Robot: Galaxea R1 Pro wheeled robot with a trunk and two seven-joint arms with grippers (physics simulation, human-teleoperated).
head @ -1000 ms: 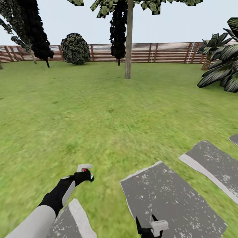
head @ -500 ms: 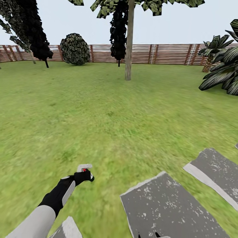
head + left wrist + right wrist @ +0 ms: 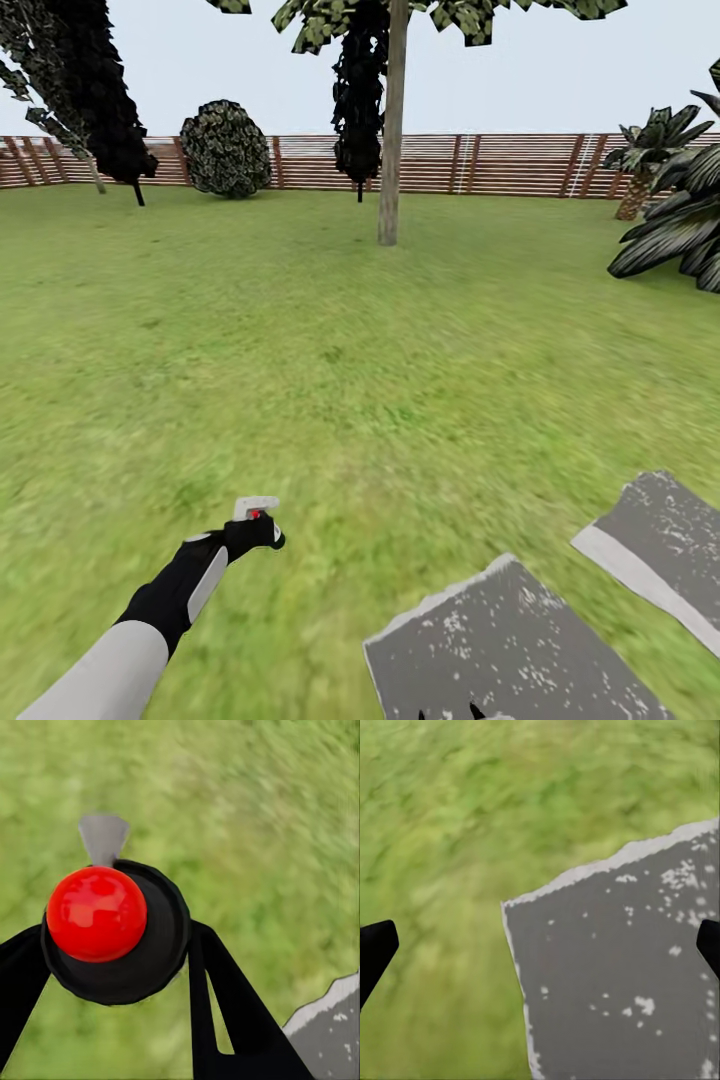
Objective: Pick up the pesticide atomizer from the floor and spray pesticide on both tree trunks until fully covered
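Between the left claw's (image 3: 112, 967) fingers sits the pesticide atomizer (image 3: 112, 922).

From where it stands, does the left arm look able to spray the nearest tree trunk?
Probably not yet. The left gripper holds the atomizer, but the tree trunk stands far across open lawn; nothing blocks the way.

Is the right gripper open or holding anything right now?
Open and empty. In the right wrist view the right gripper has its two black fingertips far apart, with just grass and a grey paving slab between them.
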